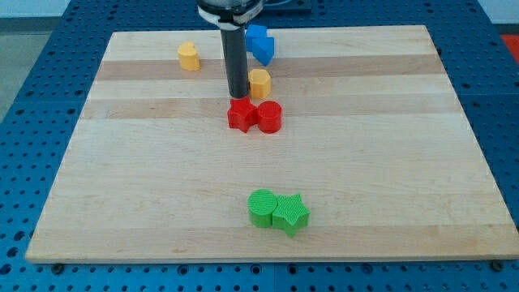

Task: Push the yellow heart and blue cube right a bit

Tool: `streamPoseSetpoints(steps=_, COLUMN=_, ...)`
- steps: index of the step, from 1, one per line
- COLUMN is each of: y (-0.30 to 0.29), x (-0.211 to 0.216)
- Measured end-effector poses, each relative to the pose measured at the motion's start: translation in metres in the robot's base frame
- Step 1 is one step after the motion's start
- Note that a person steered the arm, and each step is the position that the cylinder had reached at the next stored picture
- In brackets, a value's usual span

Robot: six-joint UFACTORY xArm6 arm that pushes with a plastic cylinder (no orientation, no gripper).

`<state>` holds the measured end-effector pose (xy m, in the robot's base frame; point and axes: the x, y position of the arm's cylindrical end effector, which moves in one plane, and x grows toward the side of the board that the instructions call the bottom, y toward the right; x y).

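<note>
No text, label, brand, number or sign can be read anywhere in the camera view. The wooden board (pixel 162 203) shows only plain grain, the coloured blocks carry no markings, and the dark rod in the upper middle of the frame is unmarked too.
</note>
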<state>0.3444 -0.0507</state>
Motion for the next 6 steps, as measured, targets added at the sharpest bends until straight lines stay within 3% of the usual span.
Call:
streamPoseSetpoints(steps=3, y=0.001, x=-0.06)
streamPoseSetpoints(steps=6, y=0.049, x=-0.034)
